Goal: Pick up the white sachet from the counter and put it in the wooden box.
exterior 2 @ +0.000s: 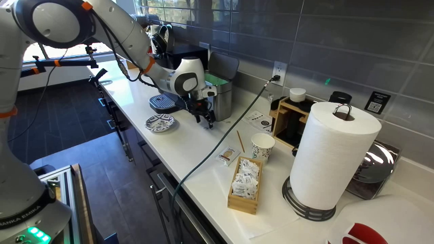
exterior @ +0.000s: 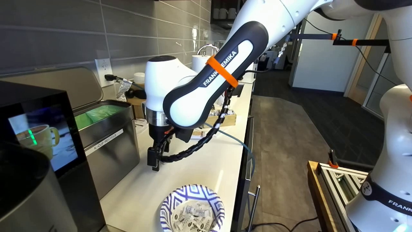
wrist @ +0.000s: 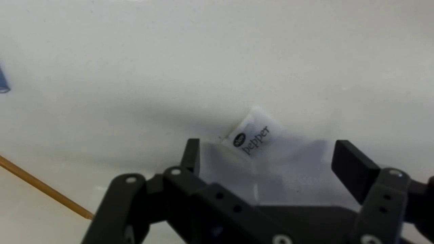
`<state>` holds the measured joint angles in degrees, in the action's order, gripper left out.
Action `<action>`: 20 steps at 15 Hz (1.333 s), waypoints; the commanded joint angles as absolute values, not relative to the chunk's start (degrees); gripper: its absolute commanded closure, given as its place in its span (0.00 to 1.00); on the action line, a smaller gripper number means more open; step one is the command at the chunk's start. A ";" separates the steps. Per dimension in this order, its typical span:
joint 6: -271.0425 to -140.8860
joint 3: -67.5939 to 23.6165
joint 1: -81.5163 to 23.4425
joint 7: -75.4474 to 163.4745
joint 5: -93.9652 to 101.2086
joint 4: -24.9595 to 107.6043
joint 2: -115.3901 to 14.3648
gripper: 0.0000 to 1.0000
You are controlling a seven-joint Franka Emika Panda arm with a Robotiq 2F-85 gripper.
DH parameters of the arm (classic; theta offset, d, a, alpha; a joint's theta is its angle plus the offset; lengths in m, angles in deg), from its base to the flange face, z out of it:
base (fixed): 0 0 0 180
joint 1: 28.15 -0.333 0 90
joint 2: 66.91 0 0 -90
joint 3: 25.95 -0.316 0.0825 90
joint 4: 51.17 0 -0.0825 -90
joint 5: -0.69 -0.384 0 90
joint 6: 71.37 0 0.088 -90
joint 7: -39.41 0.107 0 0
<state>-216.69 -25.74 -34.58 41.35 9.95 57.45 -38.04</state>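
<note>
The gripper stood near the white sachet, fingers parted, empty; closing too high risked skimming over it.

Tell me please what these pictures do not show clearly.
Underside of sachet, wrist view: faces away.
Blue thing, wrist view: cut by left edge.
Wooden box, in an exterior view: partly behind the arm.
Red thing, in an exterior view: cut by bottom edge.
Text on QR sign, in an exterior view: too small.
</note>
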 commanded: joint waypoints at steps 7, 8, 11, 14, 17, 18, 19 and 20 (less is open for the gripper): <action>-213.97 -23.28 -35.36 45.20 11.08 52.90 -33.97 0.00; -213.71 -23.16 -35.34 45.38 11.00 52.68 -33.92 0.00; -211.39 -22.46 -35.97 46.74 11.63 51.70 -33.37 0.34; -206.97 -21.98 -36.91 48.65 12.97 50.48 -33.10 0.58; -203.12 -21.69 -37.69 50.47 14.02 49.40 -33.03 0.80; -202.07 -21.76 -37.73 50.74 14.32 48.94 -32.90 0.87; -201.08 -21.83 -37.71 50.88 14.55 48.57 -32.77 0.95; -200.33 -21.97 -37.57 50.89 14.61 48.17 -32.61 1.00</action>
